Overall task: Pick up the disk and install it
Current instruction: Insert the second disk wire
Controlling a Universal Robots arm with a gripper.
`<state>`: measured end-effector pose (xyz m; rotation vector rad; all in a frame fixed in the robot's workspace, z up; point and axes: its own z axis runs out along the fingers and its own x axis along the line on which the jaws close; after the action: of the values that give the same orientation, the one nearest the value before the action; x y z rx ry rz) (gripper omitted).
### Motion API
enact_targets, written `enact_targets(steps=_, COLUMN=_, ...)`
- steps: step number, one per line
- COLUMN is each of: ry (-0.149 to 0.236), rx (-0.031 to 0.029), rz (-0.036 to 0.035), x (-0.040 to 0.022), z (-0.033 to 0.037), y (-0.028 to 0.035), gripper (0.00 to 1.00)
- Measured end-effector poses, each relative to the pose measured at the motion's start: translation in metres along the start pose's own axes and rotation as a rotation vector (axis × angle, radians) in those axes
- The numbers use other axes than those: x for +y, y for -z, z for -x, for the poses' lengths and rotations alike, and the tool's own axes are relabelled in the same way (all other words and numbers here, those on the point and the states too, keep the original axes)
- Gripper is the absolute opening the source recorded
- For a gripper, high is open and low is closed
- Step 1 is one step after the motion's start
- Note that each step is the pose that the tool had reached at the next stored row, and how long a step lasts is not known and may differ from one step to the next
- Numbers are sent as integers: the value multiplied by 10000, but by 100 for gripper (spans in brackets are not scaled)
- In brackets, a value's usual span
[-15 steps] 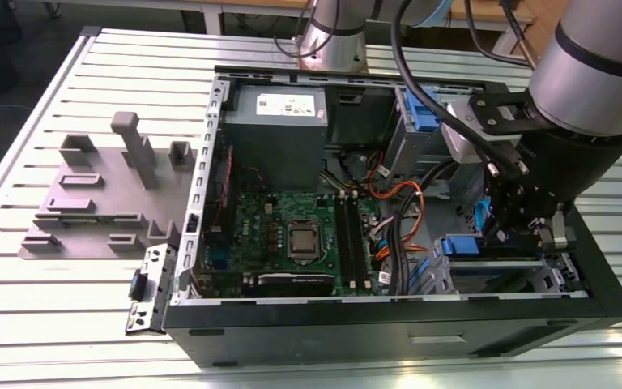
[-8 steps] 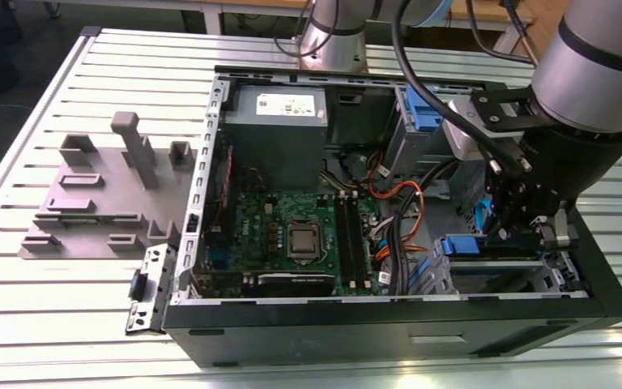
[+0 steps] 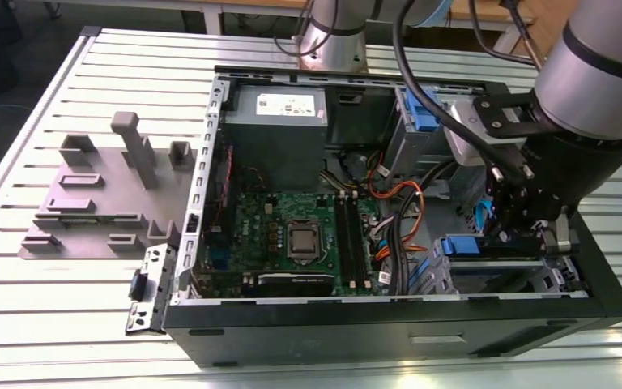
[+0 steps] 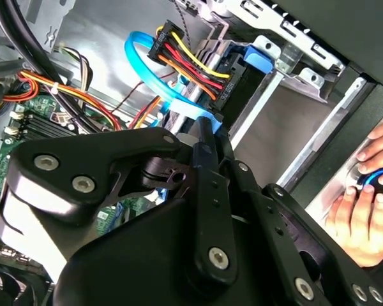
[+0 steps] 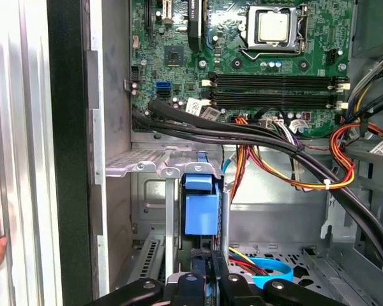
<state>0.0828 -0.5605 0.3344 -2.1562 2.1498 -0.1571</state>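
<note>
disk stands on edge in the drive bay of the open computer case, lower centre of first wrist view, blue rail showing. gripper just beside its end; fingers nearly closed. person's hand at right edge, second wrist view.

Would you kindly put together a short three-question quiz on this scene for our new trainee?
1. True or false: the gripper is outside the computer case.
2. The grey fixture sits on the table at the case's: A) exterior view's left; B) exterior view's right.
3. Which part of a person appears in the second wrist view?

Key: 1 false, it is inside the case; 2 A; 3 a hand.
</note>
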Motion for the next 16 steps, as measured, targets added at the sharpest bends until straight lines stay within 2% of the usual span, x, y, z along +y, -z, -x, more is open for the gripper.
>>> enact_targets(steps=2, ry=-13, rx=-95, rz=0, x=0, z=-8, y=-1, gripper=16)
enact_targets(steps=3, ry=-17, rx=-121, rz=-1, x=0, z=-11, y=-1, gripper=16)
enact_targets(steps=16, ry=-18, rx=-129, rz=0, x=3, z=-15, y=-22, gripper=16)
